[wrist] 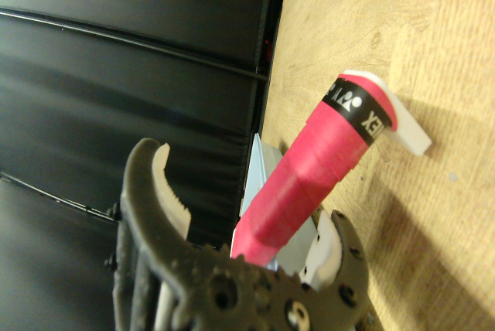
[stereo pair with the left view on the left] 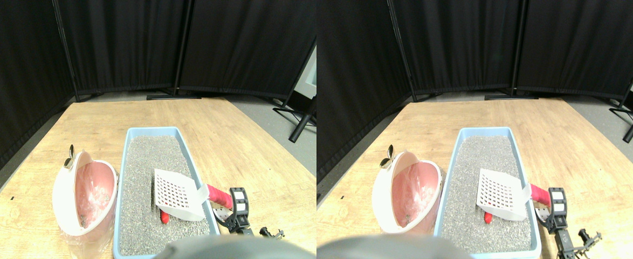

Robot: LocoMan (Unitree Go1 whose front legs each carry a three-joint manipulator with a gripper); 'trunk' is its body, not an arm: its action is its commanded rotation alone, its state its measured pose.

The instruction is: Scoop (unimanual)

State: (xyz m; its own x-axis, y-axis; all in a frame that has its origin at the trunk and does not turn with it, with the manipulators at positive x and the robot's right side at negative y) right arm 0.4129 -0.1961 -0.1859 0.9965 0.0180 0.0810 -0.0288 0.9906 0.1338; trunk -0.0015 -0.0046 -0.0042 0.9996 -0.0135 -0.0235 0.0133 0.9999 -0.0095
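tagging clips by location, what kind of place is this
Probably an indoor lab or test area set up for robot trials, not a home: black curtain partitions on stands enclose a wooden board, where a blue litter tray, a slotted white scoop and a pink bin are laid out.

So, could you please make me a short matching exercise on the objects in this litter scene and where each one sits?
Things:
1. scoop
2. pink bin
3. litter tray
4. small red object

Places:
A. left of the tray
B. on the wooden board
C. in the litter, under the scoop's edge
D. blade over the litter, red handle across the tray's right rim

Pairs: 1-D, 2-A, 3-B, 4-C
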